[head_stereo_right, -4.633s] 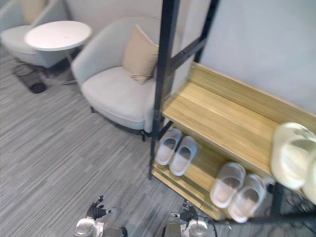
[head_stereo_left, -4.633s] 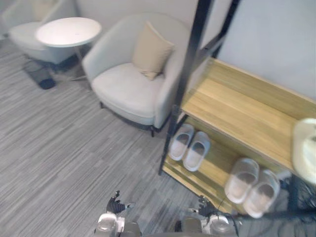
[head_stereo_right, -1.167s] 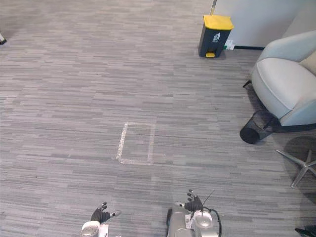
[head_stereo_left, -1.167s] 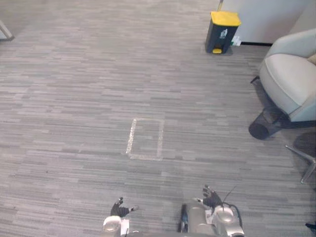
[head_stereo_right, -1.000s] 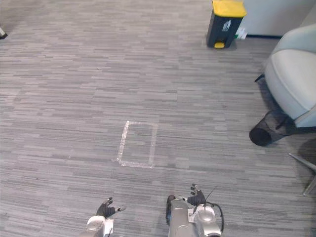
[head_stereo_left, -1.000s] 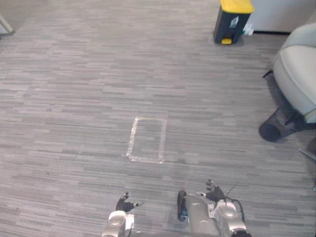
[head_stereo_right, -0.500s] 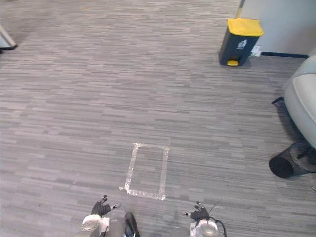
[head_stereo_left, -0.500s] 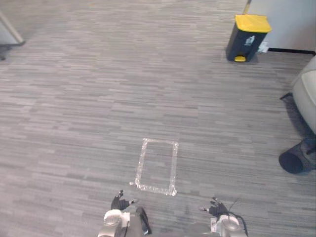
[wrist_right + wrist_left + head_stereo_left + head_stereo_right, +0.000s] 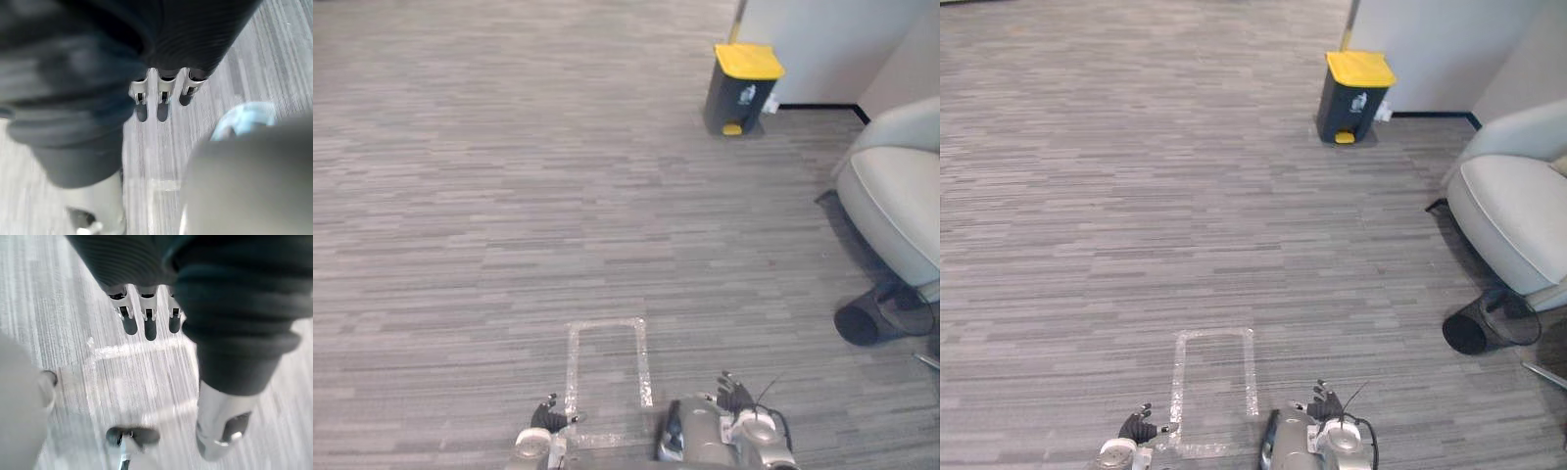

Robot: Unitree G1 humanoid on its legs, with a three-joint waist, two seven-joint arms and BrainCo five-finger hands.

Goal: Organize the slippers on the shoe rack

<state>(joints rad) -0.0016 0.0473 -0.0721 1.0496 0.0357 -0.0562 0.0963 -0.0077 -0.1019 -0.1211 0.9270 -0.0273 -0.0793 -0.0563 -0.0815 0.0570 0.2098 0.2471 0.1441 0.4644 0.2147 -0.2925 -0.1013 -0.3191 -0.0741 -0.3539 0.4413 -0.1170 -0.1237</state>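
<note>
Two hands low at the near edge of the head views, well apart from each other, both above the floor: left hand [image 9: 546,417] just beside the near left corner of a taped rectangle [image 9: 605,377], right hand [image 9: 734,395] off the rectangle's near right corner. Left fingers [image 9: 130,324] straight in a row in own wrist view, slightly spread, thumb set apart to one side, nothing held between; pale tape lines on the carpet past the dark tips. Right fingers [image 9: 162,108] likewise straight and relaxed in own wrist view, thumb apart, nothing in the grasp. Grey striped carpet floor [image 9: 460,215] across most of the scene, strips of lighter and darker grey. Taped rectangle pale, long sides running away from the robot, flat on the carpet. Dark bin [image 9: 741,86] with yellow lid upright at the far side, yellow pedal at its foot, close to the base of a pale wall [image 9: 1430,49]. Pale armchair [image 9: 896,191] at the right edge, seat cushion facing up. Dark wire wastebasket [image 9: 867,318] on the floor just beside the chair's near end; upright or tipped, cannot tell. Whereabouts of slippers and shoe rack: cannot tell from these views.
</note>
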